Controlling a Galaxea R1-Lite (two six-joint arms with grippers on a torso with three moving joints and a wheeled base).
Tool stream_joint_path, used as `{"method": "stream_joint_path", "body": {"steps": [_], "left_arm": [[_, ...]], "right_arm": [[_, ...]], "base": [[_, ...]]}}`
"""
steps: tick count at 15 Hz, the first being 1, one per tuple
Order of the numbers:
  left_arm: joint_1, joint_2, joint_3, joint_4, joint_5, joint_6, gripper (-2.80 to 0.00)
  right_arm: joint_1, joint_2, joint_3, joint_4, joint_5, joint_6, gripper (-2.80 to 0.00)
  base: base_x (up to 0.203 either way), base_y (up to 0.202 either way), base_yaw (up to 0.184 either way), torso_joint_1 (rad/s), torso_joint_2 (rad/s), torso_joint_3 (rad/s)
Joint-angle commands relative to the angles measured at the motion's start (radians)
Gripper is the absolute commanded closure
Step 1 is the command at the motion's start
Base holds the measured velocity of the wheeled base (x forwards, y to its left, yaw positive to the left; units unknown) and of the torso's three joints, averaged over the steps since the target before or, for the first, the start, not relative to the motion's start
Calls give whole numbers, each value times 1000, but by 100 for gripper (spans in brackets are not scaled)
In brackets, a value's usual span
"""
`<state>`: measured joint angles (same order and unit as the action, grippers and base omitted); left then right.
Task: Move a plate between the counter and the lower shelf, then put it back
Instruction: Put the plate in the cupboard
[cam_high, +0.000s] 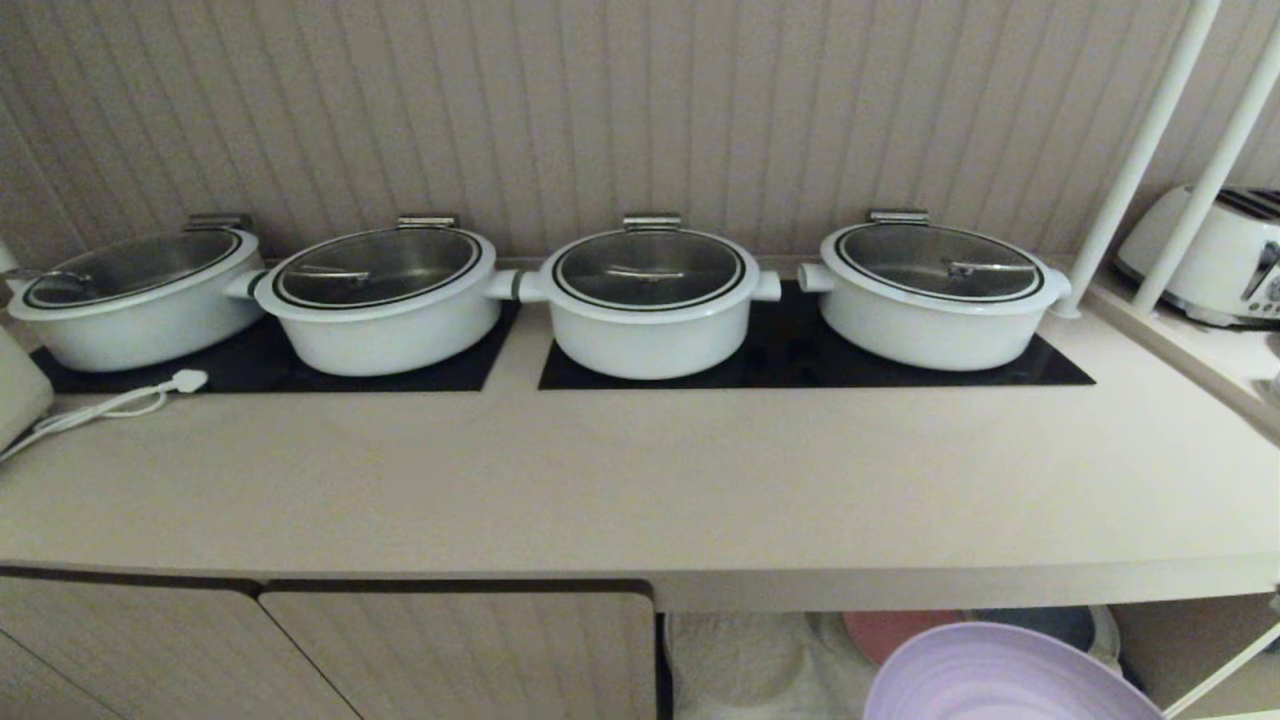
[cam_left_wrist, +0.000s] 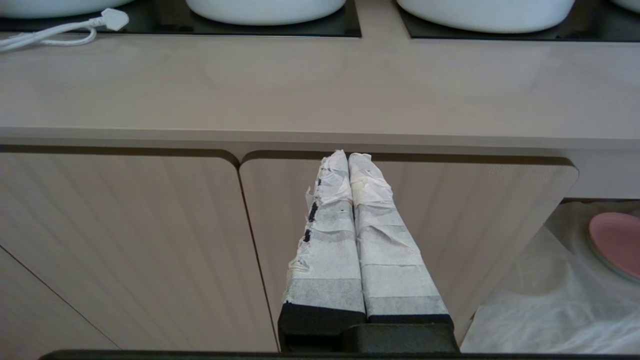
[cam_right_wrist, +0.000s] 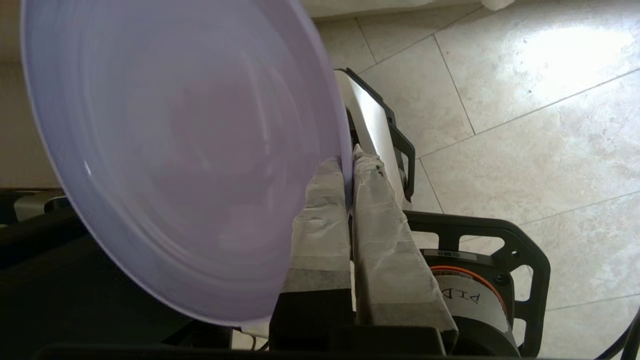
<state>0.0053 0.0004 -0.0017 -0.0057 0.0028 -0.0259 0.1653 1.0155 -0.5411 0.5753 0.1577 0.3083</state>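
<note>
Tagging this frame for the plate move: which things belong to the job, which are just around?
In the job:
lilac plate, rim pinched in the right gripper
counter
lower shelf

Lying about:
four lidded white pots
white cable
toaster
salmon-pink plate
left gripper, idle by the cupboard doors

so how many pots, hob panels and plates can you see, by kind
white pots with glass lids on the counter: 4
black hob panels: 2
lilac plate, pinched at its rim by the right tool: 1
salmon-pink plate in the lower shelf: 1
total: 8
</note>
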Motion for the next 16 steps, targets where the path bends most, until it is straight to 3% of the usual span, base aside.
{"method": "stream_joint_path", "body": {"steps": [1,16], "left_arm": [[1,1,0,0,0,0,0],[1,1,0,0,0,0,0]], "right_arm": [[0,-11,-3,0,3,2,0],[-7,-12,-13,11,12,11,0]], "base": [[0,0,0,0,0,0],[0,0,0,0,0,0]]}}
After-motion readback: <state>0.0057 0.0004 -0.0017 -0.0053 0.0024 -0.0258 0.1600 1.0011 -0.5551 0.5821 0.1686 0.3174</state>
